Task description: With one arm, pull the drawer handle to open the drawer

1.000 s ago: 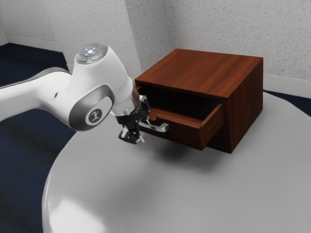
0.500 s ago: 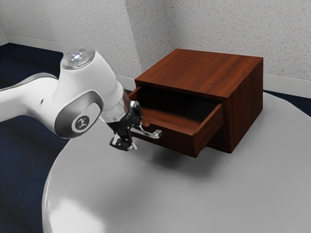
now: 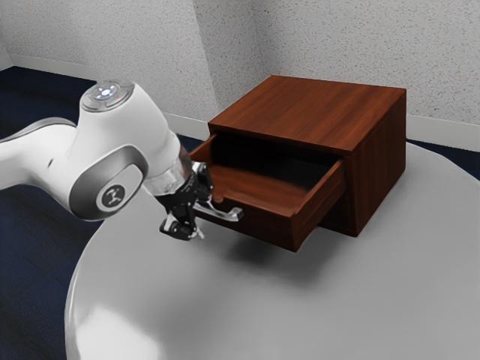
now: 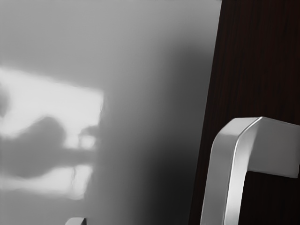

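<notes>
— Which step do we log?
— Pull phase. The drawer (image 3: 274, 201) stands partway out of the cabinet (image 3: 322, 112), its front well clear of the cabinet's face, and dark inside. It isn't at full travel, in our judgement.
— And the end effector (image 3: 180, 223)?
— It's at the handle (image 3: 222, 213), on the end toward the exterior view's left, just above the worktop (image 3: 300, 300). We can't tell whether it's clamped on the bar or only set against it.
— Does the wrist view help?
— It shows the handle (image 4: 229, 164) close up against the drawer's dark front (image 4: 258, 61), with the worktop (image 4: 140, 56) beyond. That doesn't settle the grip.
— Next move?
— We'd call for a straight pull along the drawer's own slide line, away from the cabinet and toward the near left. It should stay level so the bar doesn't slip out or the drawer bind.
</notes>
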You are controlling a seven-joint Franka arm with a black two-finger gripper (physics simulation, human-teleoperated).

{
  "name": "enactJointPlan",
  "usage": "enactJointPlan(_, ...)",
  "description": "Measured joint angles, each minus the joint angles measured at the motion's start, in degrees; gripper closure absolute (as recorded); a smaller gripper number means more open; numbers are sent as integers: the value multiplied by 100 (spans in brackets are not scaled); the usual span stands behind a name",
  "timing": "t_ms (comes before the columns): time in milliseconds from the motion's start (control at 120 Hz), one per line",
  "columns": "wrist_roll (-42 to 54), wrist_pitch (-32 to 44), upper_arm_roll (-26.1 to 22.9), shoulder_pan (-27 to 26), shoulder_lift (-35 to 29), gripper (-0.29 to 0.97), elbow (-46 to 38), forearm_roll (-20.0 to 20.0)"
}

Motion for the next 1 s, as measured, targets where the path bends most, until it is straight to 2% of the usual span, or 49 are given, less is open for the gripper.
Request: enactJointPlan(1000,-6,-208,9,4,-152,35,-80,0)
